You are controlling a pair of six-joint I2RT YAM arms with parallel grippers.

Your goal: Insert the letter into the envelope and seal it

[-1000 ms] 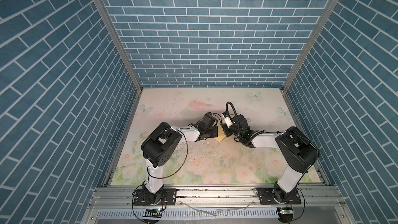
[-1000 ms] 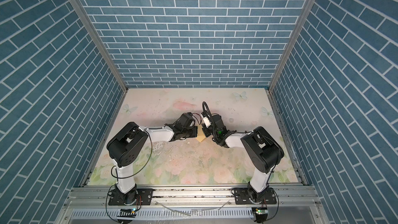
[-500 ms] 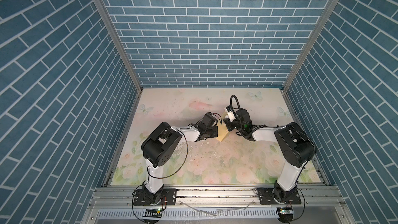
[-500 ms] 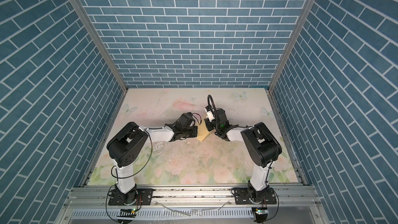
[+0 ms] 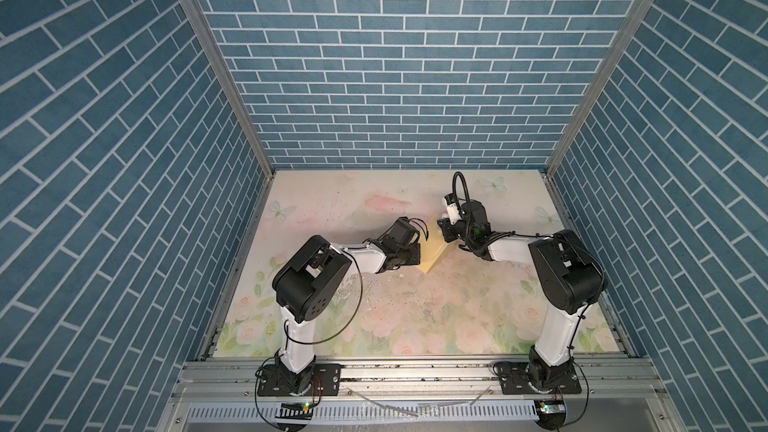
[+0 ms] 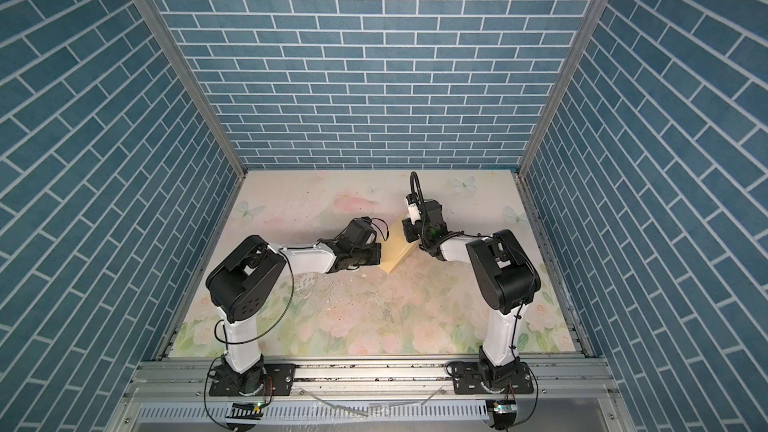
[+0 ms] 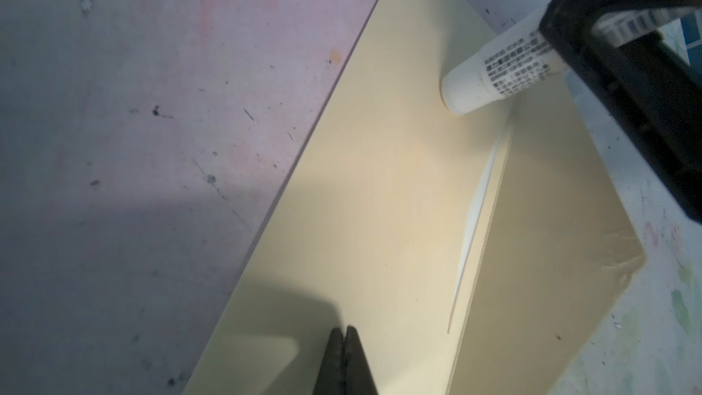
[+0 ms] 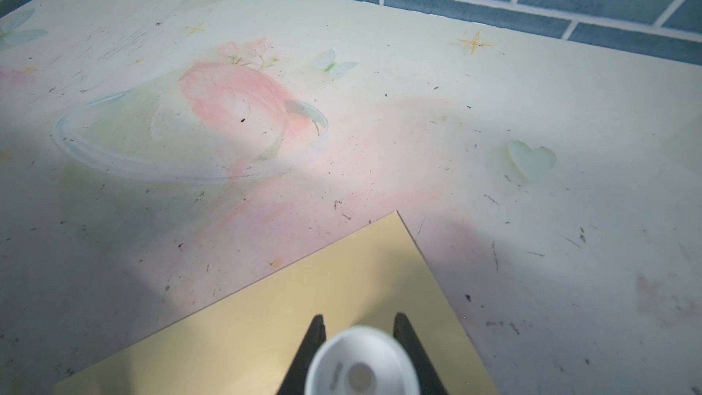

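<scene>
The envelope [image 5: 432,252] is laid flat on the table [image 5: 374,209], just toward 12 o'clock of centre, its flap [image 7: 551,241] open. The letter cannot be told apart and is presumably inside. The envelope appears pinned from 9 o'clock by the closed left gripper [image 7: 345,330]. A glue stick [image 7: 490,74] is clamped in the right gripper [image 8: 359,317], its nose touching the paper at 1 o'clock. Glue is best drawn lightly along the flap, with the pin held firm. Only the two closely set wrists are judged to crowd the work.

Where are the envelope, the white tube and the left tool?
envelope [image 7: 380,203]: left wrist view, middle of its flat face.
white tube [image 7: 501,70]: left wrist view, on its printed label.
left tool [image 7: 345,332]: left wrist view, where its shut fingertips meet.
</scene>
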